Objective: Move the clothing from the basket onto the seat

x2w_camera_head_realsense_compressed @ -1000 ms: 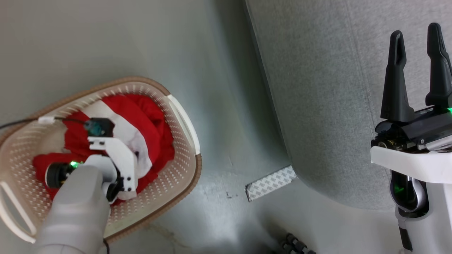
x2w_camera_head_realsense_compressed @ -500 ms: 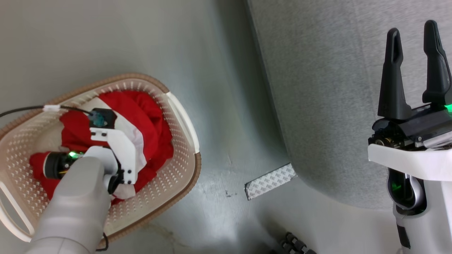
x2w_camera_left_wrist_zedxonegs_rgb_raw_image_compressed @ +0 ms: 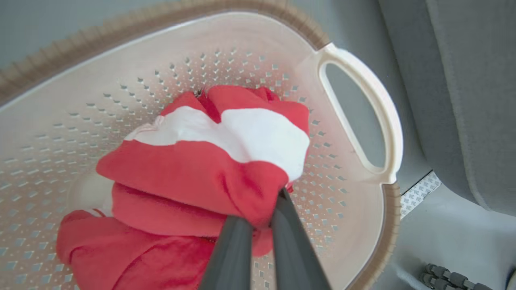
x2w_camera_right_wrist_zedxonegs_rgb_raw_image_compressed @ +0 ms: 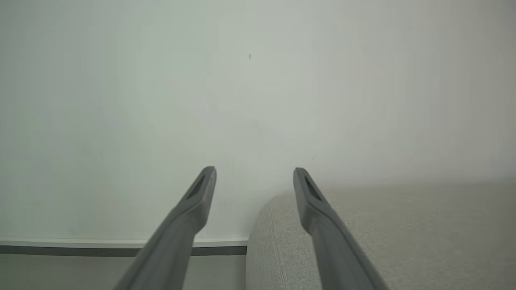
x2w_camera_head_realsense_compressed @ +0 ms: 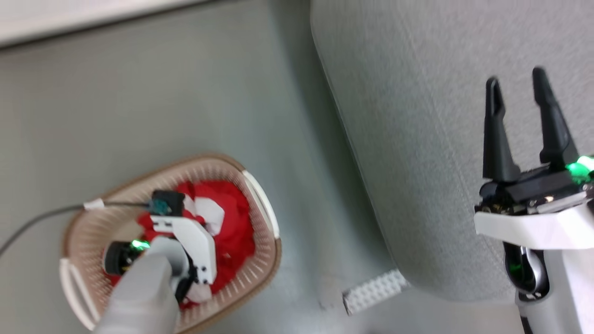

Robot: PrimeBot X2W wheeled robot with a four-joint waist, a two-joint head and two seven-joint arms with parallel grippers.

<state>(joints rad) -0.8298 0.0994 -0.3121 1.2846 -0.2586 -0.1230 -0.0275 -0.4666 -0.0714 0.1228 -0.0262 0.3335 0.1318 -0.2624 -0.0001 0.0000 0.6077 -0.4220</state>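
Left hand (x2w_camera_left_wrist_zedxonegs_rgb_raw_image_compressed: pixel 262 207): its 2 dark fingers are pinched tight on a fold of the red-and-white clothing (x2w_camera_left_wrist_zedxonegs_rgb_raw_image_compressed: pixel 193 169), low inside the basket (x2w_camera_left_wrist_zedxonegs_rgb_raw_image_compressed: pixel 242 52).
Change: 1 second ago this hand stood wide over the pile; it has now snapped closed on the fabric. The head view has also swung, so the basket sits lower and looks smaller there. That is the camera moving, not the basket.
Clothing: all of it is bunched in the basket, the gripped fold on the side nearer the handle; no red fabric lies on the part of the seat (x2w_camera_head_realsense_compressed: pixel 441 139) in view.
Basket: on the floor (x2w_camera_head_realsense_compressed: pixel 185 93), left of the seat with bare floor between them.
Right hand (x2w_camera_head_realsense_compressed: pixel 515 76): fingers spread wide, holding nothing, poised over the seat.
Meaning: the grasp looks made, so lifting and carrying across to the seat should follow.
Risk: the pinch takes only an edge, so the fold may slip or drag more fabric along.
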